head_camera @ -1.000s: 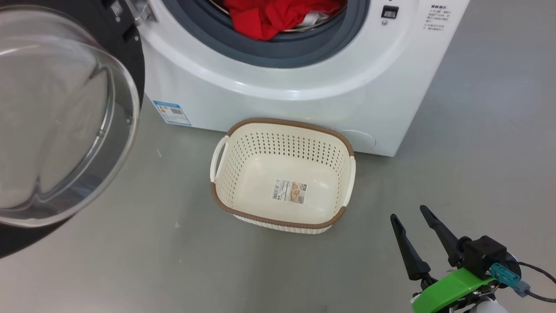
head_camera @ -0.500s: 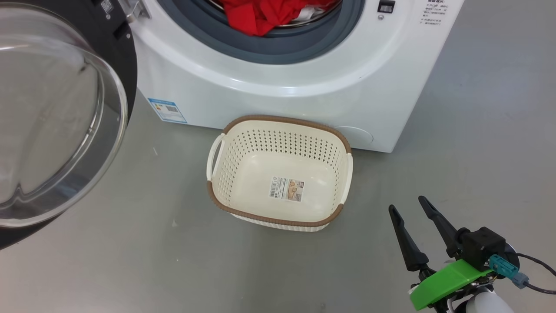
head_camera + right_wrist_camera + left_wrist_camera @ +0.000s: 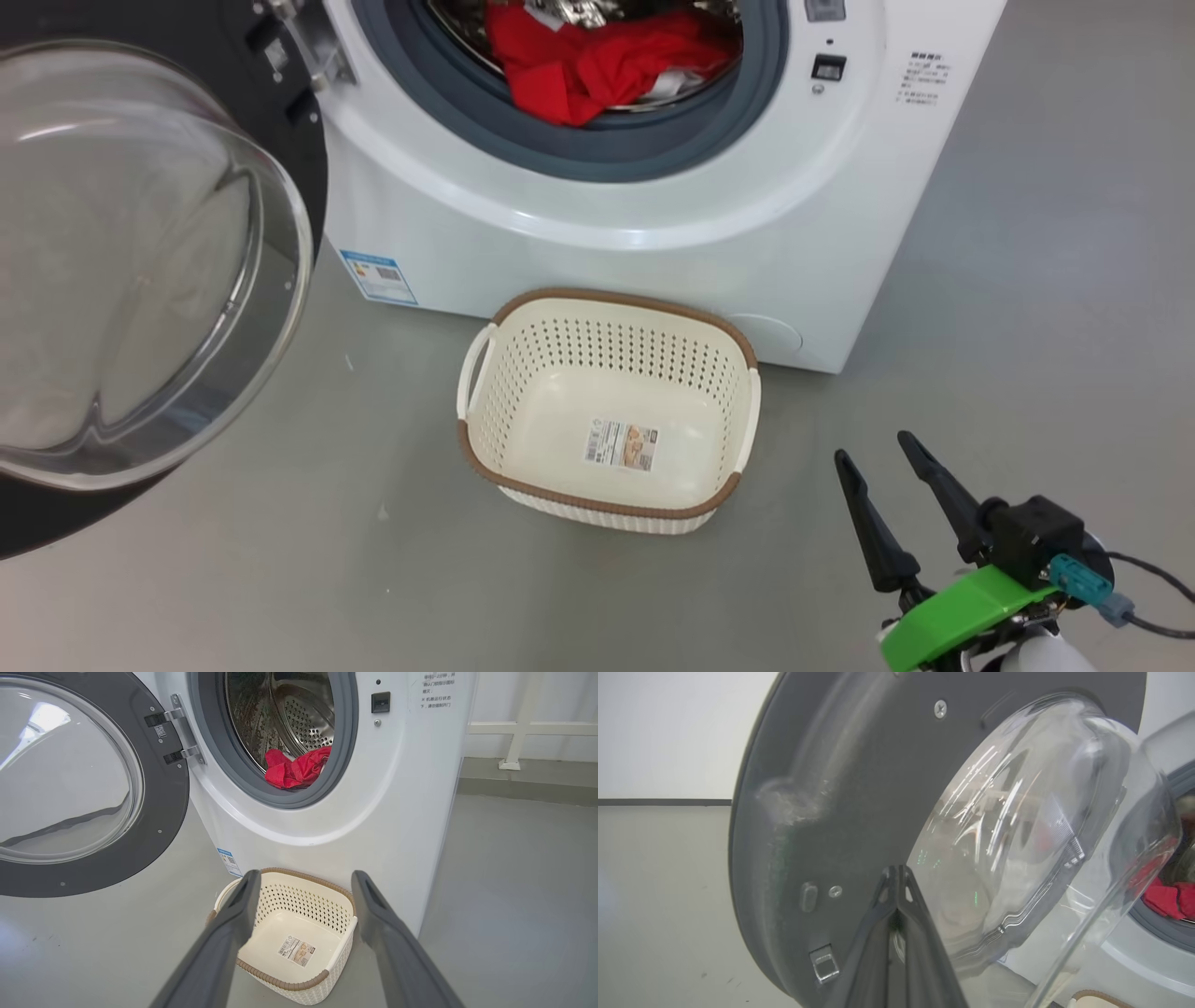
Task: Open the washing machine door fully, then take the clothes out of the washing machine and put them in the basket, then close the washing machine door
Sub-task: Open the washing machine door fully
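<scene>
Clothes [image 3: 597, 70]: a red heap with a sliver of white, lying low in the drum [image 3: 299, 714] of the washing machine [image 3: 653, 233], against the grey gasket [image 3: 597, 154].
- Handling, judged: soft, light and limp. Will drape and trail when lifted, and could drag on the gasket lip.
- The fabric looks smooth, probably slippery.
- Best hold: pinch a raised fold on top of the heap, deep enough to bunch cloth between the fingers.

Door [image 3: 140, 271]: swung wide on its hinges, glass bowl bulging toward the head camera.
- Handling, judged: rigid and fairly heavy, with slick glass.
- For shutting, push on the dark rim rather than the bowl.

Basket [image 3: 607, 297]: on the floor [image 3: 280, 560] just in front of the machine, below the opening.
- A paper label [image 3: 621, 443] lies inside; no clothes in it yet.
- Handling, judged: light, stiff plastic that may skid if bumped.

Right end effector [image 3: 872, 445]: fingers spread, nothing held, low and to the right of the basket, well apart from the clothes.

Left end effector [image 3: 896, 872]: fingers pressed together with nothing between them, tips near the door's inner face. Cannot tell whether they touch it.

Count: one machine, one door, one basket, two end effectors, one heap of clothes. Number of garments in the heap cannot be told.
</scene>
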Tool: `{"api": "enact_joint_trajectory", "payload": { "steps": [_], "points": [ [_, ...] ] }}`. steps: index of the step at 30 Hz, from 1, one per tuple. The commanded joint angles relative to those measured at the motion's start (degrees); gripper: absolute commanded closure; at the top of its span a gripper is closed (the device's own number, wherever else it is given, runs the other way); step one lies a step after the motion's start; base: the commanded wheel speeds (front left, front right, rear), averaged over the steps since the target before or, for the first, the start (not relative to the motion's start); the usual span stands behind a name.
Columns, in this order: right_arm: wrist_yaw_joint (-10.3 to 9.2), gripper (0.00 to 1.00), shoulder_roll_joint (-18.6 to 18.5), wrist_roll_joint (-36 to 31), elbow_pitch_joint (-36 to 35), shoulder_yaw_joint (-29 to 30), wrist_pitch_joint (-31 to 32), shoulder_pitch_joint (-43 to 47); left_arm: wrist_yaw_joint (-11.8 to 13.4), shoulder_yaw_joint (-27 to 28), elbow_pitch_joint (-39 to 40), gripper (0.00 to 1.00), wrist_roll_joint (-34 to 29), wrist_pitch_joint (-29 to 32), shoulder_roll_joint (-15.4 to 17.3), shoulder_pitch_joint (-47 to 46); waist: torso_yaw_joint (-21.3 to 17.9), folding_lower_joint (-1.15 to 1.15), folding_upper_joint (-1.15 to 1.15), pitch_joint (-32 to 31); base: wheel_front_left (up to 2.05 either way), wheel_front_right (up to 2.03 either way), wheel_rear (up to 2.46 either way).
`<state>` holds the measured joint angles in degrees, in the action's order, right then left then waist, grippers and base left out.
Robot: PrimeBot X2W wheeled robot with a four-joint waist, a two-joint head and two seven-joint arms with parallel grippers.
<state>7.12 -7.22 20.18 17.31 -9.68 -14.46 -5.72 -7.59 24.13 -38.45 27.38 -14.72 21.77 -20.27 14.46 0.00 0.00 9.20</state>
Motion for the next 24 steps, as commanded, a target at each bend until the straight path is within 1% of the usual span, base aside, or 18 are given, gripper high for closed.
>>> {"api": "enact_joint_trajectory", "payload": {
  "steps": [1, 2, 4, 5, 6, 7, 14, 21, 24],
  "points": [
    [0.36, 0.0, -0.43, 0.43, -1.1, -1.25, -0.54, 0.83, 0.1, 1.1, 2.94, 0.89, 1.13, -0.28, 2.61, 1.39, 0.4, 0.0, 0.0, -1.5, 0.0, 0.0, 0.0],
    [0.36, 0.0, -0.48, 0.58, -1.07, -1.29, -0.54, 0.99, 0.1, 0.75, 3.79, 0.75, 1.32, -0.28, 2.28, 2.19, 0.43, 0.0, 0.0, -1.88, 0.0, 0.0, 0.0],
    [0.36, 0.0, -0.55, 0.89, -1.03, -1.35, -0.54, 1.31, 0.1, 0.17, 5.76, 0.55, 1.72, -0.28, 1.34, 3.83, 0.46, 0.0, 0.0, -2.64, 0.0, 0.0, 0.0],
    [0.36, 0.0, -0.57, 1.03, -1.02, -1.36, -0.54, 1.52, 0.1, -0.25, 6.82, 0.29, 1.8, -0.28, 0.83, 4.74, 0.46, 0.0, 0.0, -3.05, 0.0, 0.0, 0.0],
    [0.36, 0.0, -0.58, 1.17, -1.02, -1.39, -0.54, 1.73, 0.1, -0.62, 7.81, 0.08, 1.87, -0.28, 0.37, 5.62, 0.43, 0.0, 0.0, -3.4, 0.0, 0.0, 0.0],
    [0.36, 0.0, -0.62, 1.3, -1.03, -1.41, -0.54, 1.9, 0.1, -0.93, 8.74, 0.0, 2.1, -0.28, -0.15, 6.4, 0.4, 0.0, 0.0, -3.69, 0.0, 0.0, 0.0],
    [0.36, 0.0, -0.73, 1.97, -1.37, -1.1, -0.54, 2.96, 0.1, -3.39, 14.26, 0.0, 1.73, -0.28, -3.24, 10.86, -0.24, 0.0, 0.0, -5.21, 0.0, 0.0, 0.0],
    [0.36, 0.0, -0.75, 2.26, -1.91, -0.25, -0.54, 3.94, 0.1, -7.69, 21.05, 0.0, -2.01, -0.28, -5.65, 15.18, -2.15, 0.0, 0.0, -5.94, 0.0, 0.0, 0.0],
    [0.36, 0.0, -0.69, 2.24, -2.17, 0.23, -0.54, 4.12, 0.1, -9.65, 23.32, 0.0, -2.83, -0.28, -6.01, 16.52, -3.31, 0.0, 0.0, -6.05, 0.0, 0.0, 0.0]
  ]
}}
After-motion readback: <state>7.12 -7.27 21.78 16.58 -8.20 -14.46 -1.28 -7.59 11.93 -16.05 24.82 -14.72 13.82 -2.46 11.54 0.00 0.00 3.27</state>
